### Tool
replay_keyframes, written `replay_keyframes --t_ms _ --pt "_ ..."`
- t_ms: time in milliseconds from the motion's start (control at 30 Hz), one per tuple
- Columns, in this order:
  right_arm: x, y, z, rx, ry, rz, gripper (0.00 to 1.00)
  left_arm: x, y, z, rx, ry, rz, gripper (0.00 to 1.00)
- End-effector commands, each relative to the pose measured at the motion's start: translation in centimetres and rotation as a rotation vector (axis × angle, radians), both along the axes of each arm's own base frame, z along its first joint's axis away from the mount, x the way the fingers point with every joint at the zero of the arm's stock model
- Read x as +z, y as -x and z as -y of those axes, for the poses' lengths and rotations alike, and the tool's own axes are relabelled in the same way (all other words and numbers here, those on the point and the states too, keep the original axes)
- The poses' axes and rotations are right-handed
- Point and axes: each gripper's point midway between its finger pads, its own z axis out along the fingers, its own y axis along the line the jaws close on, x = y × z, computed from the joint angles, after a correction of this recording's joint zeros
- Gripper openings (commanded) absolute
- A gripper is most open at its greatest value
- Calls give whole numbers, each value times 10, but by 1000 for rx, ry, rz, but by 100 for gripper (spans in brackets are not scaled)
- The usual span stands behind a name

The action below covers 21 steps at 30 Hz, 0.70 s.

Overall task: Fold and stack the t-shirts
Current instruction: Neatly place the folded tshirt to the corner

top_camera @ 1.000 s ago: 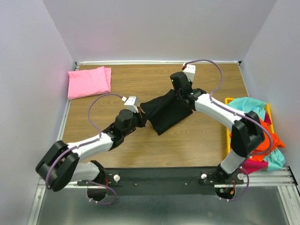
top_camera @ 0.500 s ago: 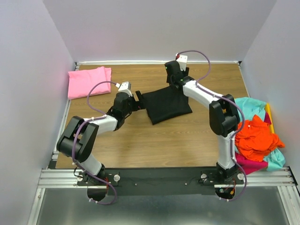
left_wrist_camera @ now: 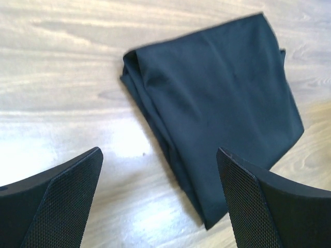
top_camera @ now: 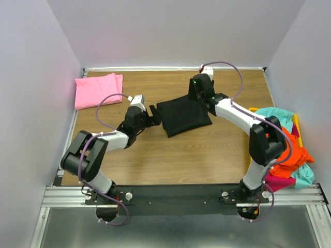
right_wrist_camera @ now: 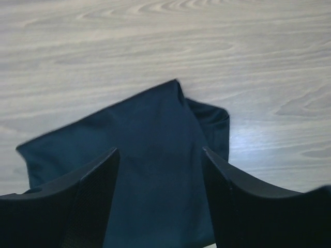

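Brown wood-grain table (top_camera: 207, 155), pale lilac walls (top_camera: 155, 31) around. Left gripper (left_wrist_camera: 159, 155) gapes wide, empty, beside the folded black cloth t-shirt (top_camera: 184, 117) at frame centre, its long axis rising rightward. Collar end unclear. Right gripper (right_wrist_camera: 160, 155), spread and seemingly empty, sits over its far edge.

One black t-shirt (top_camera: 183, 116), one pink t-shirt (top_camera: 98, 89), one three-coloured heap of shirts (top_camera: 289, 155), one yellow bin (top_camera: 252, 110).

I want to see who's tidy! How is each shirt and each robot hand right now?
black t-shirt: folded, flat on the table.
pink t-shirt: folded, far left corner.
heap of shirts: crumpled, in the yellow bin.
left gripper: open, empty.
right gripper: open, empty.
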Motion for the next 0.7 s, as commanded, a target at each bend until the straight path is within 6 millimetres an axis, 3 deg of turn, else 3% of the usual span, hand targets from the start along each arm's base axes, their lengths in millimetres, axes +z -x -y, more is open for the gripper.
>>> replay_keyframes --t_ms 0,333,667 --pt "-6 16 -21 128 -72 -21 69 14 7 7 -42 19 50 97" --pt "-55 42 -41 247 -143 -139 64 7 16 23 -111 33 37 92" --pt "-103 53 -40 243 -135 -244 62 -8 16 42 -143 49 -4 90"
